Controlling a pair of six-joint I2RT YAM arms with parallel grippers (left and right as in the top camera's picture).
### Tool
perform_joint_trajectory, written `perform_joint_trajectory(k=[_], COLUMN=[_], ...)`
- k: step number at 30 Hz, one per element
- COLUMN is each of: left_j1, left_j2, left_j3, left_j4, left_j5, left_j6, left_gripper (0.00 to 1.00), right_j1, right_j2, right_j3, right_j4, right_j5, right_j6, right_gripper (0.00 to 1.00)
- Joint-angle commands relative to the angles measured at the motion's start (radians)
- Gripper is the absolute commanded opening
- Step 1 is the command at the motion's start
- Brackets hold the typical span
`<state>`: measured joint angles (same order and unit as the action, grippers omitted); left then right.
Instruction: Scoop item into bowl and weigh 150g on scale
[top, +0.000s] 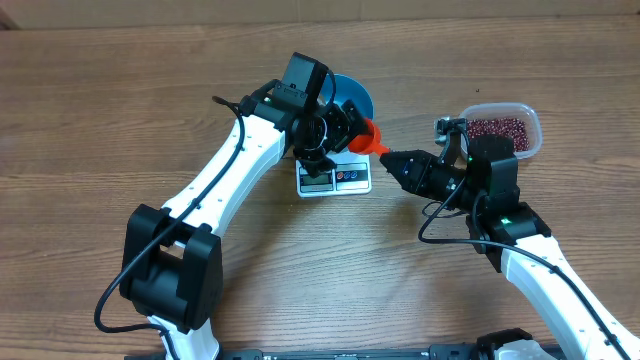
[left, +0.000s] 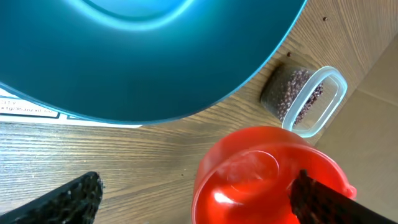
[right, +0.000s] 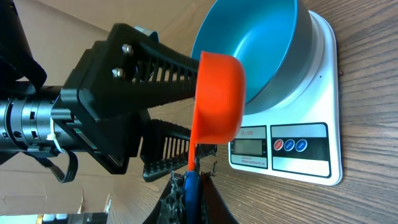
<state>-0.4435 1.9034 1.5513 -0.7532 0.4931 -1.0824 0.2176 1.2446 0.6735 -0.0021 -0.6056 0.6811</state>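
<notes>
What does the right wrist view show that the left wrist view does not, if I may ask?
Only the right wrist view shows the scale's display and buttons, and the right fingers closed on the handle of the orange scoop. Only the left wrist view shows the clear tub of beans. Both show the blue bowl, the scoop and some of the scale.
</notes>
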Motion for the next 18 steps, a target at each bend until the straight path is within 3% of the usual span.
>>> perform_joint_trajectory(k=[1,5,11,18], left_j1=[0.022,0.07,0.13,0.153], left_j2=[0.002,-0.026,-0.121,-0.251], left_j3=[0.023,0.023,0.023,0.023], left_j4=[0.006,0.025,0.032,0.021], left_j5=[0.014,0.08,0.061,-0.019], left_j6=[-0.003,0.023,0.131,0.311], left_gripper=[1.0,1.0,1.0,1.0], right_j1=[0.005,0.004,0.0,0.0], right_j2=[0.002,0.001,0.0,-0.001], right_j3=[0.021,0.021,0.027,0.133], right_j4=[0.0,0.001,-0.013,-0.197], right_j5=[-0.005,-0.008,-0.04,-0.034], right_j6=[-0.003,-0.006,-0.052,-0.164], right_gripper=[0.04,0.04,0.04,0.04])
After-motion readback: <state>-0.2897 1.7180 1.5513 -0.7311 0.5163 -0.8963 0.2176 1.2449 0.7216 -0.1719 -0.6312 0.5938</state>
